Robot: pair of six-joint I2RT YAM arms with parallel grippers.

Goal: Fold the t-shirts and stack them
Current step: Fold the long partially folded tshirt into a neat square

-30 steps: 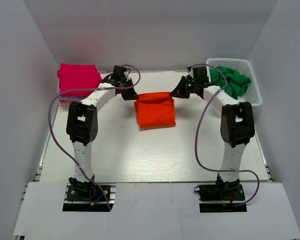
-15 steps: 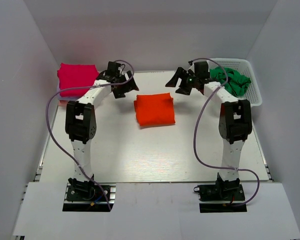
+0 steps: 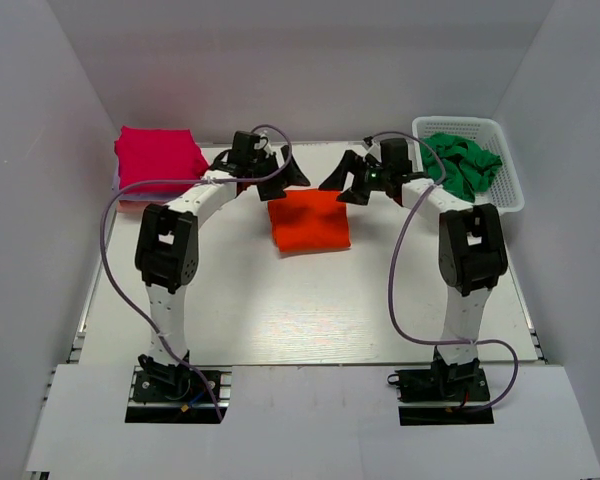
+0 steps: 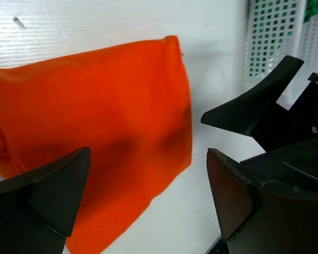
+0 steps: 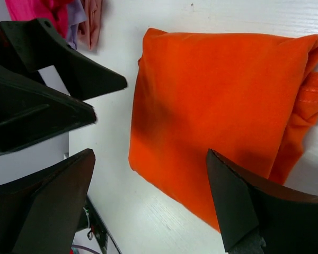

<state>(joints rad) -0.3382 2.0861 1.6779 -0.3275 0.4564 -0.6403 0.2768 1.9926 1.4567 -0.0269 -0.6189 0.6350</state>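
A folded orange-red t-shirt [image 3: 310,221] lies flat at the table's middle back, filling much of both wrist views [image 4: 95,127] [image 5: 222,111]. My left gripper [image 3: 280,179] hovers open over its far left corner, nothing between the fingers. Opposite it, my right gripper [image 3: 342,186] hovers open over the far right corner, also empty. A folded magenta t-shirt [image 3: 158,158] tops a pile at the far left; lilac and pink edges [image 5: 87,24] show beneath it. Crumpled green t-shirts [image 3: 462,163] fill the basket.
A white mesh basket [image 3: 508,190] stands at the far right corner. White walls close in the back and both sides. Purple cables loop off each arm [image 3: 105,240] [image 3: 398,270].
Both grippers have opened and let go of the orange-red shirt, which now lies folded. They lifted away, then swung inward over its far corners.
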